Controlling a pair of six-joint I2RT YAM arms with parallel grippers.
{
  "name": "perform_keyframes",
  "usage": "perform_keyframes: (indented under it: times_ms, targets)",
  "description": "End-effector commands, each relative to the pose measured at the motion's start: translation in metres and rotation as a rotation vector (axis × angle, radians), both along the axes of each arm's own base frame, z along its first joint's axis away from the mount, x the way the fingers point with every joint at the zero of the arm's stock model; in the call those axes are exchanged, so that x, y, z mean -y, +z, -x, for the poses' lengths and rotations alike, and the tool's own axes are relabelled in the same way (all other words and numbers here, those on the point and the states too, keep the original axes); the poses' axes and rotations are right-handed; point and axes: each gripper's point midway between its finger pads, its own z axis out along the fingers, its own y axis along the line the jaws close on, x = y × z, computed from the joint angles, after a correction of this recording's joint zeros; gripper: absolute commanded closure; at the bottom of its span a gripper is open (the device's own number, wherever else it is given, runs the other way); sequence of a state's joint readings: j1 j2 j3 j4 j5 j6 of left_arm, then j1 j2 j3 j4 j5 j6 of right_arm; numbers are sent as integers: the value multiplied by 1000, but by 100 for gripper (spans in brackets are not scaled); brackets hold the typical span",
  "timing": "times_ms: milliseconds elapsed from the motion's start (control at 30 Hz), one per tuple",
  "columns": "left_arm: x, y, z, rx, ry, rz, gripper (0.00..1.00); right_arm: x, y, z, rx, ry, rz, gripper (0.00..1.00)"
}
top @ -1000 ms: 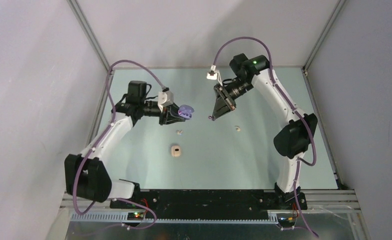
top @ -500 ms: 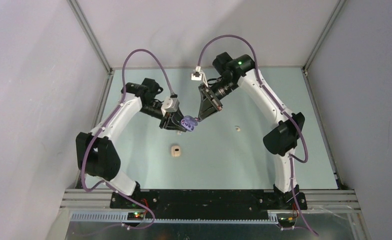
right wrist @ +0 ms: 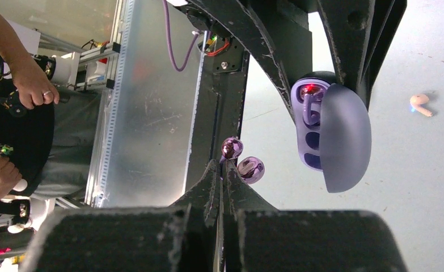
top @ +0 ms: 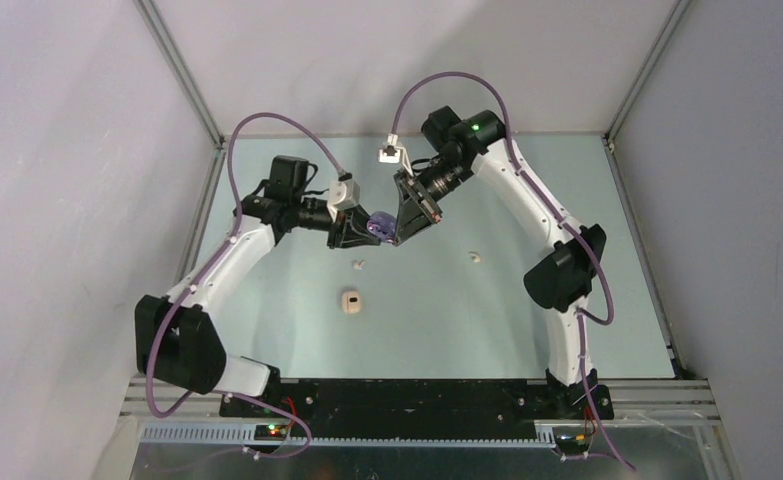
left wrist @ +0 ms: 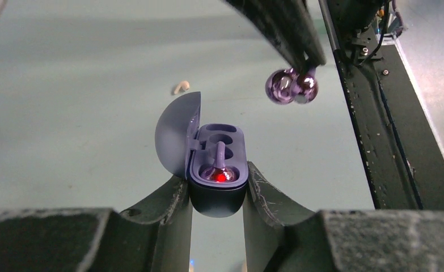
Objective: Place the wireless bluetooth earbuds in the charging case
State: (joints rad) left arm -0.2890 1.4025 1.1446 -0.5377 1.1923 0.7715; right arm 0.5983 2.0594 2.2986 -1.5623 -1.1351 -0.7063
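My left gripper point(top: 360, 229) is shut on the open lilac charging case point(top: 376, 227) and holds it above the table. In the left wrist view the case point(left wrist: 218, 190) sits between the fingers with its lid point(left wrist: 177, 136) swung left. One lilac earbud point(left wrist: 219, 164) lies in it with a red light, beside an empty socket point(left wrist: 222, 131). My right gripper point(top: 396, 238) is shut on the other lilac earbud point(left wrist: 291, 86) just right of the case, not touching it. In the right wrist view this earbud point(right wrist: 251, 169) is at the fingertips of my right gripper point(right wrist: 222, 167), left of the case point(right wrist: 311, 133).
Two cream earbuds lie on the table, one point(top: 359, 265) below the case and one point(top: 475, 257) to the right. A closed cream case point(top: 349, 301) lies nearer the bases. A person's hands point(right wrist: 29, 85) show beyond the table edge.
My right gripper has swung left with the lilac earbud. My left gripper holds the open case about where it was; the two tips now stand close together.
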Motion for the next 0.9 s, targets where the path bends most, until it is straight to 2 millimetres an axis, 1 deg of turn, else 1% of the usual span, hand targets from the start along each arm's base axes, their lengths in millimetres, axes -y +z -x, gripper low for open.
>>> perform_keyframes:
  times_ms: [0,33,67,100,133,167,200,233,267,300,433,600,800,833,867]
  targets:
    - [6,29,2,82,-53,49,100,-6,5,-2,-26,-2,-20,100]
    - [5,28,6,63,-60,44,100,-8,3,-2,-31,-1,-18,100]
    - [6,31,5,86,-69,45,100,-9,3,-3,-28,-2,-20,100]
    - [5,28,8,85,-79,36,100,-10,2,-5,-32,-7,-17,100]
    - [5,30,9,93,-86,32,100,-11,1,-7,-28,-10,-17,100]
    - [3,26,12,98,-99,16,100,-12,1,-8,-31,-15,-14,100]
    - [3,28,13,112,-108,10,100,-13,1,-9,-24,-17,-14,100]
    - [0,22,18,116,-127,-11,100,-13,1,-10,-26,-22,-11,100]
    - [1,24,19,130,-139,-17,100,-14,1,-11,-24,-23,-12,100]
    - [-1,19,25,128,-161,-35,100,-14,1,-11,-25,-25,-11,100]
    - [-3,17,33,141,-208,-59,100,-15,2,-10,-19,-24,-11,100]
    - [-2,18,32,152,-209,-60,100,-15,2,-10,-13,-26,-6,100]
    - [1,25,25,174,-178,-39,100,-16,0,-8,-20,-18,-5,100]
    - [1,24,25,147,-167,-39,100,-16,0,-7,-26,-15,-5,100]
    - [2,26,23,156,-157,-34,100,-17,0,-6,-29,-13,-5,100]
